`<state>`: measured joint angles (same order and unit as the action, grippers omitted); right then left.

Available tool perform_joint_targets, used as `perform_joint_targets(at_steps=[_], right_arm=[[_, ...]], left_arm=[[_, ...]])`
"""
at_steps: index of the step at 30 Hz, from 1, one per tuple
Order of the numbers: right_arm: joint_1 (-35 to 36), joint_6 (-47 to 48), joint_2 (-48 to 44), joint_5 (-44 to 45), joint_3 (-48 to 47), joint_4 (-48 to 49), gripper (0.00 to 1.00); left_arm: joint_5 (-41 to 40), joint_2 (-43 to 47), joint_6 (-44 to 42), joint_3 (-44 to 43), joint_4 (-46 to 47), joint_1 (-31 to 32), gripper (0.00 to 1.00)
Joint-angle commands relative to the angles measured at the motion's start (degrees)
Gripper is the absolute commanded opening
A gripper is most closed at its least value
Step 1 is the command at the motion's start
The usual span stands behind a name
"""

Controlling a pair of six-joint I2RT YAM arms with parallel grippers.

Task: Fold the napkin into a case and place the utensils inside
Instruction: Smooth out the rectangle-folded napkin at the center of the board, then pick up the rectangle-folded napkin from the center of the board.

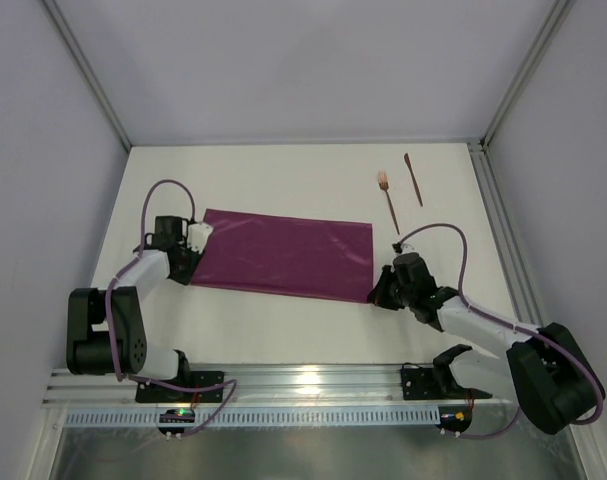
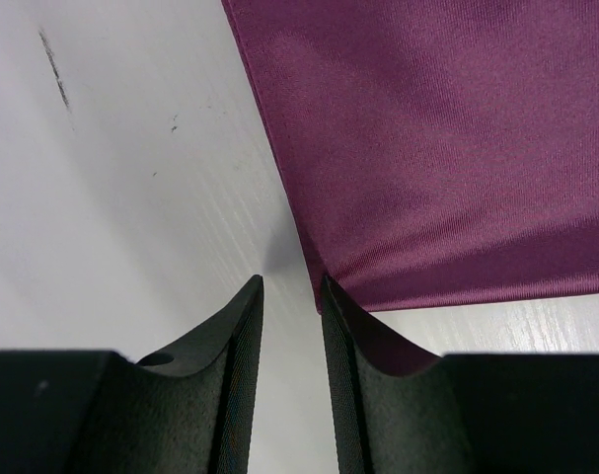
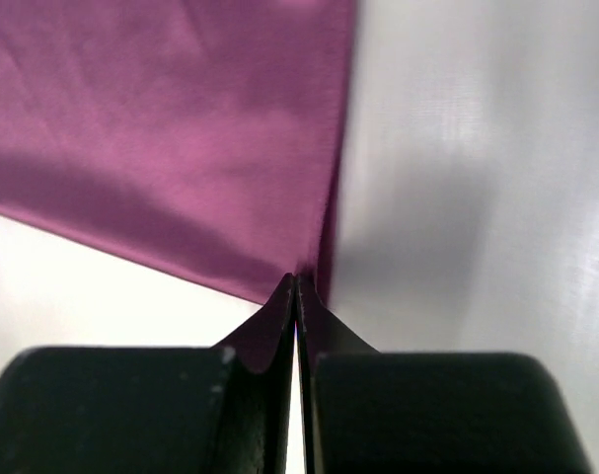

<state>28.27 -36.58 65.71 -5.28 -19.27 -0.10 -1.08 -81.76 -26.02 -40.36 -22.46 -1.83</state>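
Napkin (image 1: 283,255) is on the table (image 1: 283,340) as a plain magenta oblong, spanning the gap between my two sets of jaws. Its long axis runs from the left jaws to the right jaws. The end at the right jaws sits slightly nearer my bases, so it is a bit skewed.

Left jaws: spread part-way, with bare table showing in the gap and nothing between them. A corner of the napkin's left end sits right at the tip of the napkin-side finger (image 2: 343,326) and touches it. From there the cloth fans out ahead of the jaws and off to that side. Can't tell if the cloth laps onto that finger. There are a few dark scuff marks (image 2: 52,59) on the table ahead of the other finger.

Right jaws: pressed together with no gap. The near corner of the napkin's right end runs straight into the tip seam, so it reads as pinched there. The rest of the cloth spreads ahead and toward the left jaws.

Fork (image 1: 388,200) and knife (image 1: 413,180) lie well beyond the right jaws, on bare table past the napkin's right end. They are side by side but apart, with the fork closer to the cloth. Both long axes point away from my bases, roughly crosswise to the napkin's axis. The fork's tines are at the far end.
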Motion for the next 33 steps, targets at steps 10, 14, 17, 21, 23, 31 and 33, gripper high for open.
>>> perform_joint_targets(at_steps=[10, 14, 17, 21, 23, 31, 33], right_arm=[[-4.8, 1.8, -14.1, 3.4, -2.8, -13.2, 0.33], [-4.8, -0.3, -10.2, 0.3, -0.2, -8.9, 0.35], [-4.9, -2.4, -7.4, -2.6, 1.2, -4.3, 0.35], [-4.9, -3.7, -2.6, -5.4, 1.8, -0.3, 0.35], [-4.8, -4.1, -2.3, -6.1, 2.7, 1.6, 0.35], [-4.9, -6.5, -4.5, -6.1, 6.3, 3.6, 0.3], [-4.8, -6.5, -4.5, -5.4, 5.7, 3.9, 0.27]], left_arm=[[0.1, 0.5, -1.1, 2.8, -0.7, -0.2, 0.33], [0.3, 1.4, -1.0, 3.1, -0.9, -0.2, 0.33], [0.4, 1.6, -1.0, 3.1, -1.2, -0.2, 0.33], [0.5, 1.8, -1.0, 3.0, -1.2, -0.2, 0.33], [0.5, 2.1, -1.0, 3.2, -1.3, -0.2, 0.33], [0.9, 2.7, -0.9, 2.9, -1.4, -0.3, 0.33], [0.9, 2.7, -0.9, 2.8, -1.4, -0.2, 0.33]])
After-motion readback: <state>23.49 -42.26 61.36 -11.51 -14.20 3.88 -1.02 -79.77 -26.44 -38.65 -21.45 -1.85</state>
